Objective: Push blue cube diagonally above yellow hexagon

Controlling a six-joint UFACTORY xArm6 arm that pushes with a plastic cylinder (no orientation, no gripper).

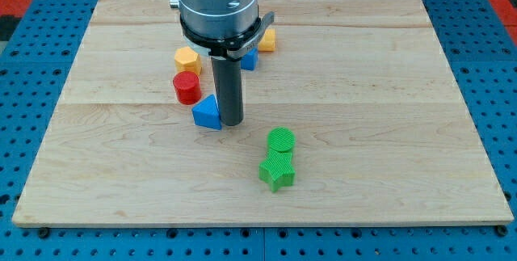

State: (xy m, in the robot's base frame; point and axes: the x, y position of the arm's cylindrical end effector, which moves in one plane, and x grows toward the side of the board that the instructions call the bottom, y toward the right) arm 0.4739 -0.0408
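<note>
Nearest us on the pale wooden board (388, 172) lie a green star (277, 170) and a green cylinder (281, 140), touching. Our tip (231, 121), which has no jaws, rests beside a blue triangular block (208, 113). Beyond sit the red cylinder (187, 87), yellow hexagon (187, 59), half-hidden blue cube (250, 57), another yellow block (267, 39), and blue pegboard (48, 18).

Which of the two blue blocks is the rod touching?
The blue triangular block, right against my tip on its left. The other blue block sits farther up, partly hidden behind the arm.
</note>
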